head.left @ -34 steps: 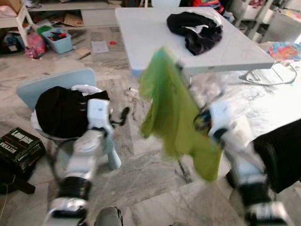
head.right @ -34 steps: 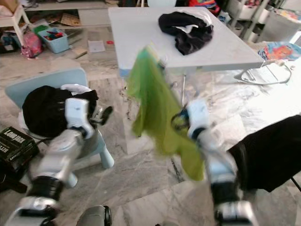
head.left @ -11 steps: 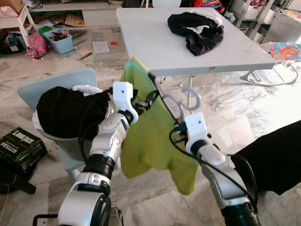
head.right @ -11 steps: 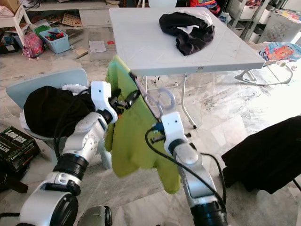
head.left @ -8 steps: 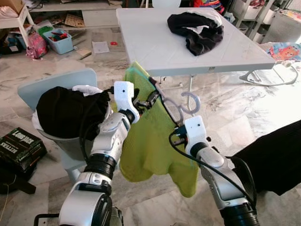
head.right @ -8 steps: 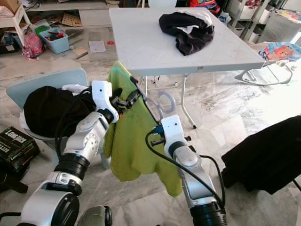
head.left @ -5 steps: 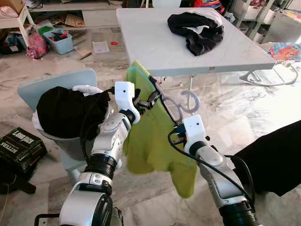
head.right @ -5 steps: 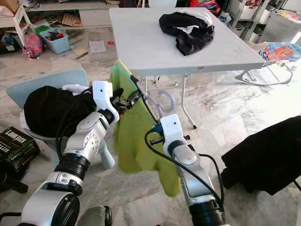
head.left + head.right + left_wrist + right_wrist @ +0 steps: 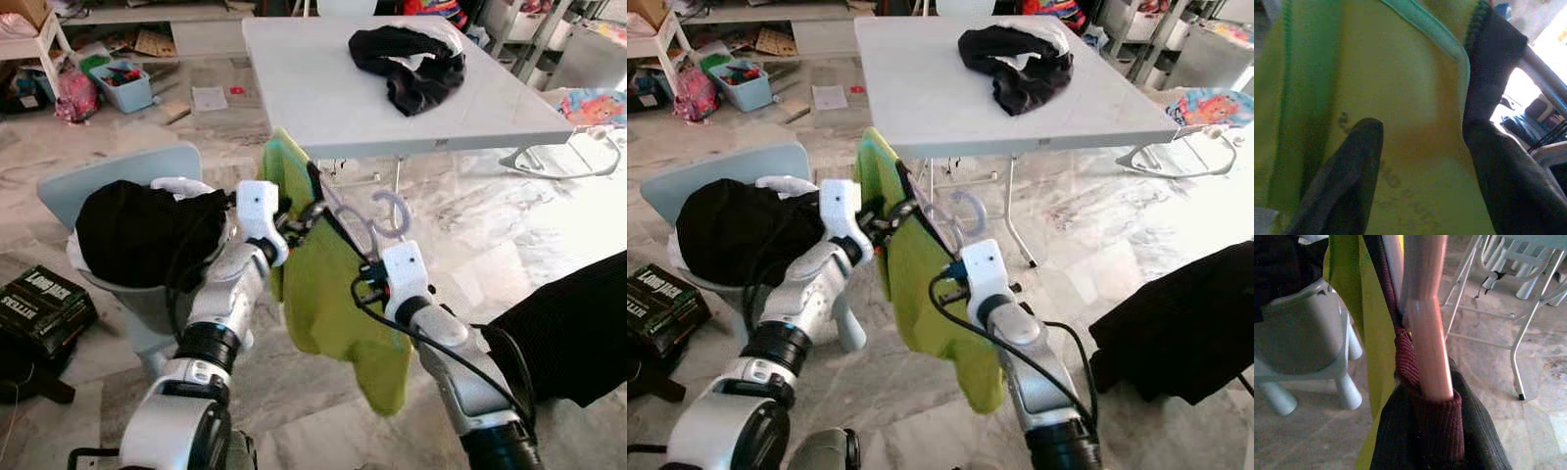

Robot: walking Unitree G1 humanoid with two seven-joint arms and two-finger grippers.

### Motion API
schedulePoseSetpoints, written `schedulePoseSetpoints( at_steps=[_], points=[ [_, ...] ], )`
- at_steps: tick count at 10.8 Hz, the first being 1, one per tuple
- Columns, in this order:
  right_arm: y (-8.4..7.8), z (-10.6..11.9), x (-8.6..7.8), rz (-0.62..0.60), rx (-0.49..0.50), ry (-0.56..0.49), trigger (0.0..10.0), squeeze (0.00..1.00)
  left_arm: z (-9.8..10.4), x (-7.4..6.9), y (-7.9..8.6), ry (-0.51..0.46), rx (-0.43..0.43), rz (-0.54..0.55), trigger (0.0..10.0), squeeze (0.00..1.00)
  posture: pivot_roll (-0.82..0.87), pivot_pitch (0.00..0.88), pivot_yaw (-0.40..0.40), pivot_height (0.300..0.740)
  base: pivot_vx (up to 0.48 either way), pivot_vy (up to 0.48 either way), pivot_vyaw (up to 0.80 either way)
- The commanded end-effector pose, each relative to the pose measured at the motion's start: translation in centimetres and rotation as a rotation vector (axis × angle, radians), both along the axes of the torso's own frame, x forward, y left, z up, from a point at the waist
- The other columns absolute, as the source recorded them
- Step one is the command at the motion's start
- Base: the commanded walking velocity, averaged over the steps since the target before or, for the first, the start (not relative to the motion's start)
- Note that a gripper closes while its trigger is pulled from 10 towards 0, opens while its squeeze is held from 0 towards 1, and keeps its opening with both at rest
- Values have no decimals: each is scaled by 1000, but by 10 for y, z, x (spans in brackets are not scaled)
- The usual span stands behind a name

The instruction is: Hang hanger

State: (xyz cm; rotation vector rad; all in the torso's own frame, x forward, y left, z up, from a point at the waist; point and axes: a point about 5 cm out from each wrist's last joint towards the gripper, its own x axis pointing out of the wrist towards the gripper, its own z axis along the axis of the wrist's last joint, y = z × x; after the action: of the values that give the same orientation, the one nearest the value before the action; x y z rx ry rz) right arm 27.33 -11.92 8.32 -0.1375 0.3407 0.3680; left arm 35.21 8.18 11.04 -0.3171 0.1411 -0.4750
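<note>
green shirt [image 9: 338,294]: swung edge-on, narrower | left gripper [image 9: 310,213]: moved in against its collar

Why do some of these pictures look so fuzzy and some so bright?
Left wrist view: the green shirt sits so close that it is soft and blurry, with white glare at one edge. Right wrist view: the near hanger is out of focus; the floor behind is sharper. Eye views: mostly sharp, but sunlight washes out the floor on the right.

black box [image 9: 41,305] | white lettering (too blurred to read) | no other text legible
</note>
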Motion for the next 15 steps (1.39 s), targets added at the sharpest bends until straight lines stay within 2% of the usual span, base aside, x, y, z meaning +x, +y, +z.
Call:
schedulePoseSetpoints(
  at_steps=[1, 5, 6, 7, 8, 9, 12, 15],
  points=[
    [-5, 15, 3, -8, 14, -57, 10000, 0, 10, 7, 4, -33, 7, 15, 0, 0, -112, 0, -49, 740, 0, 0, 0],
    [-1, 18, 4, -11, 29, -62, 10000, 0, 6, 11, 14, -23, 25, 65, 0, 0, -110, 0, -47, 740, 0, 0, 0],
    [-2, 17, 5, -17, 26, -59, 10000, 0, 8, 10, 13, -19, 6, 54, 0, 0, -110, 0, -47, 740, 0, 0, 0],
    [-3, 17, 5, -22, 22, -58, 10000, 0, 11, 9, 6, -21, -24, 27, 6039, 227, -110, 0, -47, 740, 0, 0, 0],
    [-4, 16, 7, -37, 16, -60, 10000, 0, 16, 3, -7, -32, -78, -44, 10000, 1000, -110, 0, -46, 740, 0, 0, 0],
    [-5, 15, 10, -57, 7, -65, 10000, 0, 17, -3, -14, -45, -76, -63, 10000, 1000, -109, 0, -46, 740, 0, 0, 0],
    [-5, 12, 13, -88, -21, -67, 10000, 0, 17, -8, -18, -34, -89, -74, 10000, 1000, -103, 0, -47, 740, 0, 0, 0],
    [-6, 10, 11, -79, -31, -70, 10000, 0, 25, -4, -25, -35, -100, -81, 10000, 1000, -113, 0, -45, 740, 0, 0, 0]
  ],
)
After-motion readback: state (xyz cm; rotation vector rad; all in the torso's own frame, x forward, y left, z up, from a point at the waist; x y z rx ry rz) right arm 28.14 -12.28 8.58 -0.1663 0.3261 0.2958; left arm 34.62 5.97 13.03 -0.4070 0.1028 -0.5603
